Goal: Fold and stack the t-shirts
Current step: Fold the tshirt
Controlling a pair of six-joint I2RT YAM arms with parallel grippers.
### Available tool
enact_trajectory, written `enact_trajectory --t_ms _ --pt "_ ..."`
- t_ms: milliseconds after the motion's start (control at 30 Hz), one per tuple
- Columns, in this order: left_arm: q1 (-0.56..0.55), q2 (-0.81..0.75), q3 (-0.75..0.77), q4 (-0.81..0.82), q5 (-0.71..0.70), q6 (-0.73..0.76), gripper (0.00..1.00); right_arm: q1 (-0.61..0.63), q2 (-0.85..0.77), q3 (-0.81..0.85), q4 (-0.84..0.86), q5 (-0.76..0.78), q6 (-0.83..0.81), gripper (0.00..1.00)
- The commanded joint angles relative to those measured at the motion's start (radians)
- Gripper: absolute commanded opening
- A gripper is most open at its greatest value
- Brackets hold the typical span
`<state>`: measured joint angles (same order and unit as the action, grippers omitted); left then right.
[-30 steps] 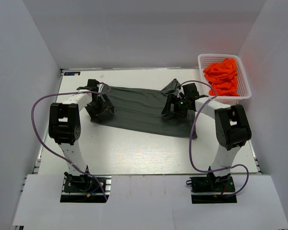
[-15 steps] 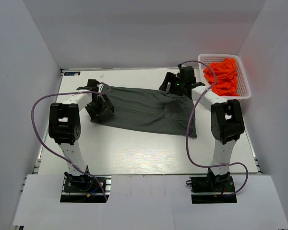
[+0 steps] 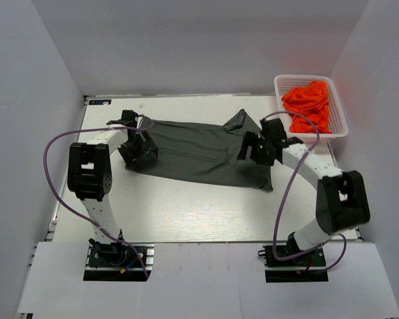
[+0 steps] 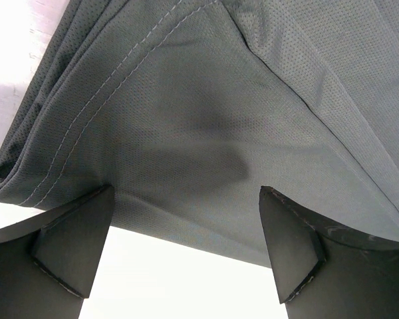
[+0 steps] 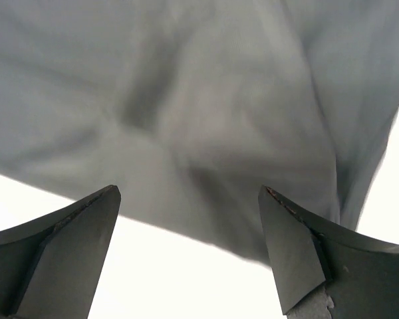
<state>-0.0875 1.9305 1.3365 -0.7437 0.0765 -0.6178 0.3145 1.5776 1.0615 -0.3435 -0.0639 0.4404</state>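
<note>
while open, left claw (image 4: 186, 191) over t-shirt (image 4: 206, 113)

Dark grey t-shirt (image 3: 196, 154) lies flat across mid table (image 3: 186, 206), folded lengthwise into a long strip running L-R. L end shows stacked layers w/ stitched hem; R end rumpled, one corner flipped up at far side. Orange t-shirts (image 3: 309, 105) sit crumpled in a heap in white basket (image 3: 317, 138), far R corner, apart from grey one.
</note>
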Motion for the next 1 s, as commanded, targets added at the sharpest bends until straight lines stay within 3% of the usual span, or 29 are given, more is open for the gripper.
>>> enact_trajectory --t_ms 0,500,667,767,867,967 --pt "-0.003 -0.013 -0.010 -0.025 -0.040 -0.006 1.00 -0.006 -0.097 -0.127 -0.064 -0.051 0.026 0.90" --pt "0.015 0.016 0.010 -0.077 -0.130 -0.025 1.00 -0.123 -0.045 -0.342 -0.114 0.058 0.073 0.90" --pt "0.015 0.016 0.010 -0.112 -0.161 -0.054 1.00 -0.156 -0.125 -0.388 -0.195 0.118 0.095 0.90" --pt "0.000 -0.007 -0.032 -0.164 -0.134 -0.095 1.00 -0.160 -0.189 -0.402 -0.213 0.105 0.095 0.90" --pt "0.000 -0.095 -0.161 -0.175 -0.085 -0.125 1.00 -0.160 -0.229 -0.468 -0.213 -0.041 0.098 0.90" --pt "0.011 -0.229 -0.345 -0.140 -0.052 -0.144 1.00 -0.157 -0.313 -0.517 -0.248 -0.048 0.109 0.90"
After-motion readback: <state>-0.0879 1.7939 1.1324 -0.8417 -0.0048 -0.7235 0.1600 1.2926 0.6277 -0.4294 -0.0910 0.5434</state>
